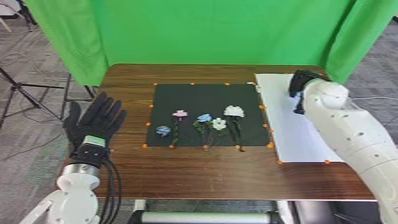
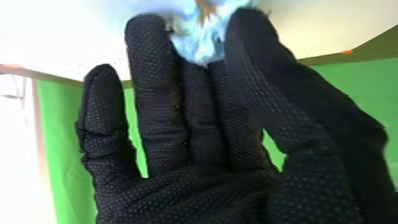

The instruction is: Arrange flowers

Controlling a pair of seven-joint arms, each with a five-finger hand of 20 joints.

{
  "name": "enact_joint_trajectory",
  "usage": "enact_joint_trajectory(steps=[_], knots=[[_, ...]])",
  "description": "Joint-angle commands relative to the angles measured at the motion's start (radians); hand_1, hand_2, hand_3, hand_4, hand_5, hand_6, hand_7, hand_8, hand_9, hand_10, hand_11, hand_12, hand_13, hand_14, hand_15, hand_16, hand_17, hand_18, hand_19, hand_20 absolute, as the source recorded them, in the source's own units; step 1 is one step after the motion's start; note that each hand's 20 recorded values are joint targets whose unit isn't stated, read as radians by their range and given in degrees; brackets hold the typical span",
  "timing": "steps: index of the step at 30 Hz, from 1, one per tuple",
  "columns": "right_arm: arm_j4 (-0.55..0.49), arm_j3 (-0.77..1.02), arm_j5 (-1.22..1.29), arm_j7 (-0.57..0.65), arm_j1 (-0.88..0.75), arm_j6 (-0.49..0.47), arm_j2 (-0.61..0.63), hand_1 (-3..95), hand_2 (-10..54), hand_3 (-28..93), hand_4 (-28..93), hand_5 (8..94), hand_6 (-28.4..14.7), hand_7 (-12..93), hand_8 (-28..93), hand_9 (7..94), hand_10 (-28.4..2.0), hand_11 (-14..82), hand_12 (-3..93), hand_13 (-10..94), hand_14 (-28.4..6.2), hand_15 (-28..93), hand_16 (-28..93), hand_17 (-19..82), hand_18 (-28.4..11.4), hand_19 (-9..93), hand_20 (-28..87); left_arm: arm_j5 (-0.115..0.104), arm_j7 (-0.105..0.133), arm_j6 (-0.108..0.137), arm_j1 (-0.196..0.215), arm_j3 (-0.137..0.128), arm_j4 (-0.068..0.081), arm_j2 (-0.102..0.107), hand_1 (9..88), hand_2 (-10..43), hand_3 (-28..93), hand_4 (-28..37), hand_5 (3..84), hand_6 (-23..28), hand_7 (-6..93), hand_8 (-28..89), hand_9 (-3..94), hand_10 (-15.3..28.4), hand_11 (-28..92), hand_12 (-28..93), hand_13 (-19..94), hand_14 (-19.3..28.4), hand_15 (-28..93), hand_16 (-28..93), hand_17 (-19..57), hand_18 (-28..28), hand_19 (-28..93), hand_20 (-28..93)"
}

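The right hand [image 2: 191,197] pinches a blue flower [image 2: 202,42] near the counter's [image 1: 195,177] right edge; the left hand [image 1: 91,122], fingers straight, is empty; five flowers [image 1: 234,111] likely remain.

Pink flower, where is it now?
The pink flower is in the head view, on the left half of the black mat, with one blue flower to its left and another to its right.

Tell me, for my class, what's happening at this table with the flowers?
The robot's black-gloved right hand pinches a pale blue artificial-looking flower between thumb and fingers, over the long white sheet on the brown wooden table. Beside it, the black rectangular mat still bears a pink flower, two white ones and two blue ones, so the arranging looks unfinished. The black-gloved left hand is open at the table's left side, holding nothing.
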Motion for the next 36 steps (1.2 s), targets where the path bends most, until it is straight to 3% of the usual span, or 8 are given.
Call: enact_joint_trajectory(steps=[1, 3, 6, 10, 13, 22, 24, 36], knots=[[-0.112, 0.005, -0.044, 0.006, -0.118, 0.149, 0.037, 58.0, -9.3, 70, -28, 73.3, 3.0, 36, -2, 85.2, -6.8, 7.8, 35.8, 68, -4.2, 37, 40, 32, -18.8, 80, 36, 0.009, -0.009, -0.013, 0.013, -0.009, -0.004, -0.007, 25.0, 16.1, 71, -28.3, 42.3, 7.9, 17.7, -10, 35.6, 14.2, 26, 11, 26, 14.6, 44, -9, -4.7, 13.6, 37, 11], [-0.172, 0.002, -0.042, 0.02, -0.145, 0.207, 0.055, 58.8, -9.4, 70, -28, 74.4, 2.6, 37, 0, 87.1, -7.2, 9.6, 40.0, 70, -4.3, 39, 42, 33, -19.2, 81, 37, 0.009, -0.008, -0.009, 0.018, -0.015, -0.007, -0.007, 25.0, 16.1, 71, -28.3, 42.2, 7.9, 17.7, -10, 35.6, 14.1, 26, 11, 26, 14.6, 44, -9, -4.8, 13.7, 37, 11], [-0.325, 0.038, -0.044, 0.021, -0.211, 0.199, 0.088, 59.1, -9.5, 71, -28, 76.1, 1.7, 35, 1, 88.4, -7.4, 10.7, 42.6, 71, -4.8, 42, 43, 34, -19.8, 82, 38, 0.008, -0.002, -0.01, 0.025, -0.026, -0.009, -0.006, 25.0, 16.0, 71, -28.3, 42.1, 7.9, 17.7, -10, 35.5, 14.1, 26, 11, 26, 14.6, 44, -9, -4.8, 13.7, 37, 11], [-0.529, 0.109, 0.006, 0.044, -0.339, 0.204, 0.113, 58.8, -9.5, 72, -28, 77.2, 0.8, 34, 4, 88.8, -7.4, 11.1, 43.8, 71, -5.2, 43, 44, 34, -20.1, 83, 39, 0.014, -0.01, -0.004, 0.028, -0.034, -0.01, -0.012, 25.0, 16.0, 71, -28.3, 42.1, 7.9, 17.6, -10, 35.6, 14.2, 26, 11, 26, 14.5, 44, -9, -4.8, 13.7, 37, 11], [-0.626, 0.167, -0.016, 0.007, -0.433, 0.178, 0.095, 58.3, -9.5, 74, -28, 77.3, 0.3, 32, 4, 88.8, -7.8, 10.2, 42.8, 71, -5.5, 42, 43, 34, -20.3, 83, 38, 0.008, -0.009, -0.003, 0.029, -0.037, -0.009, -0.013, 24.9, 16.0, 72, -28.3, 41.8, 7.9, 17.7, -10, 35.5, 14.2, 26, 11, 26, 14.4, 44, -9, -4.8, 13.7, 37, 11], [-0.716, 0.16, -0.005, -0.02, -0.569, 0.225, 0.036, 58.4, -9.5, 73, -28, 77.2, 0.3, 31, 5, 88.7, -7.9, 9.7, 41.7, 71, -5.4, 42, 42, 34, -20.4, 83, 38, 0.016, -0.023, 0.002, 0.009, -0.034, 0.0, -0.022, 24.9, 15.7, 72, -28.3, 41.0, 7.8, 18.1, -10, 35.0, 14.2, 27, 11, 25, 14.3, 44, -9, -4.7, 13.6, 37, 11], [-0.719, 0.16, -0.025, -0.031, -0.581, 0.217, 0.024, 58.4, -9.5, 73, -28, 77.3, 0.2, 31, 5, 88.7, -7.9, 9.7, 41.7, 71, -5.4, 42, 42, 34, -20.4, 83, 38, 0.009, -0.019, 0.004, 0.011, -0.032, -0.003, -0.021, 24.9, 15.7, 72, -28.3, 40.8, 7.7, 18.2, -10, 34.9, 14.2, 27, 10, 24, 14.2, 44, -9, -4.7, 13.6, 37, 11], [-0.721, 0.127, -0.014, 0.023, -0.595, 0.252, 0.018, 58.4, -9.5, 73, -28, 77.5, 0.5, 31, 4, 88.5, -7.8, 9.5, 41.7, 71, -5.3, 42, 42, 34, -20.8, 84, 38, 0.019, -0.039, 0.013, 0.022, -0.044, 0.002, -0.031, 24.9, 15.9, 72, -28.3, 40.5, 7.8, 18.1, -10, 34.6, 14.0, 27, 10, 24, 14.4, 45, -10, -4.8, 13.7, 38, 11]])
